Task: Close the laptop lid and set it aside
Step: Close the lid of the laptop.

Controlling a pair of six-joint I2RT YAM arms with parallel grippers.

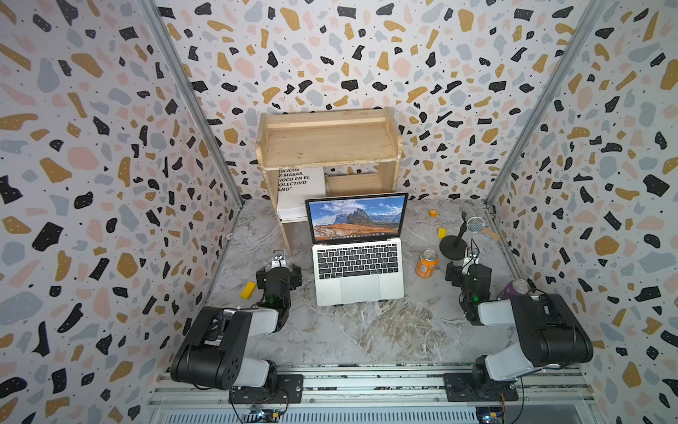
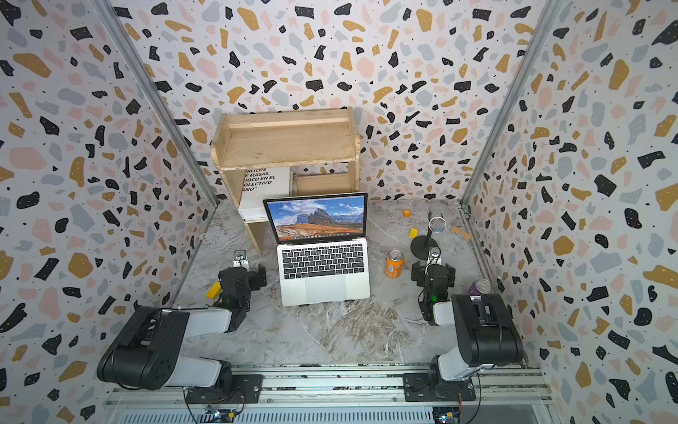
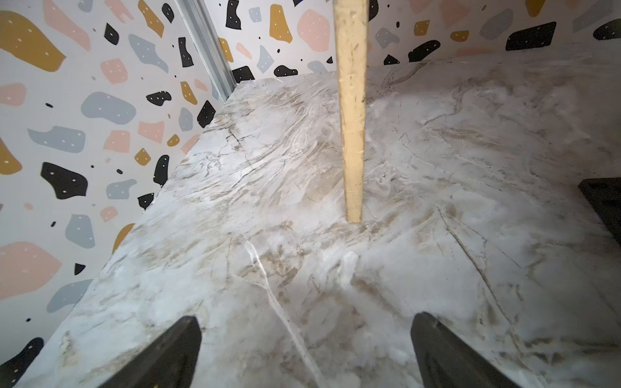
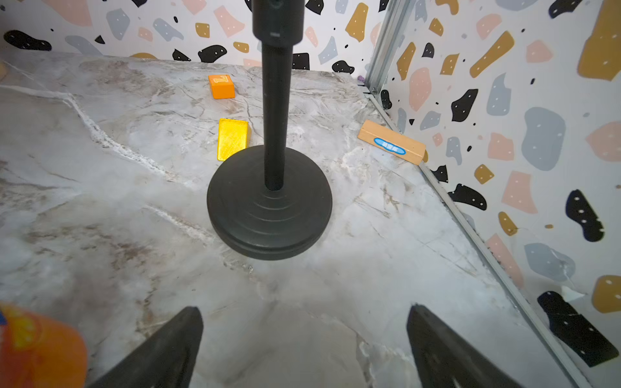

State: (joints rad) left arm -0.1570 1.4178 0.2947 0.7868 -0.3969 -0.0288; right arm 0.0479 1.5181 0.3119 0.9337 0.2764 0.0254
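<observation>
Nearest, both arms sit folded on a metal rail point(image 1: 367, 381) at the front edge of the tabletop point(image 1: 367, 330). The left claw point(image 3: 307, 319) hangs over bare marble with its jaws spread wide and nothing between them. A yellow block point(image 1: 248, 290) lies beside that arm, on the side toward the left wall. The right claw point(image 4: 305, 309) is just as wide apart and holds nothing (its wrist view looks straight at the round black base of a microphone stand point(image 4: 268, 205)). A purple can point(image 1: 515, 287) stands close by the right arm, partly hidden by it.

Between the two arms, in both top views, the laptop point(image 1: 357, 275) sits mid-tabletop with neither claw touching it. Its keyboard faces up and its trackpad lies toward the rail. The laptop lid point(image 1: 356, 218) stands open, leaning slightly back, with a mountain picture lit on the screen. An orange can point(image 1: 426, 263) stands upright just right of the keyboard.

Farther back on the right, a yellow wedge point(image 4: 233, 139) lies just beside the stand's base. An orange cube point(image 4: 221, 86) sits beyond it, and a wooden bar point(image 4: 391, 142) lies near the right wall.

Behind the laptop — against the back wall — stands a wooden shelf point(image 1: 326, 143). A white book point(image 1: 299, 189) with black lettering sits on its lower level.
</observation>
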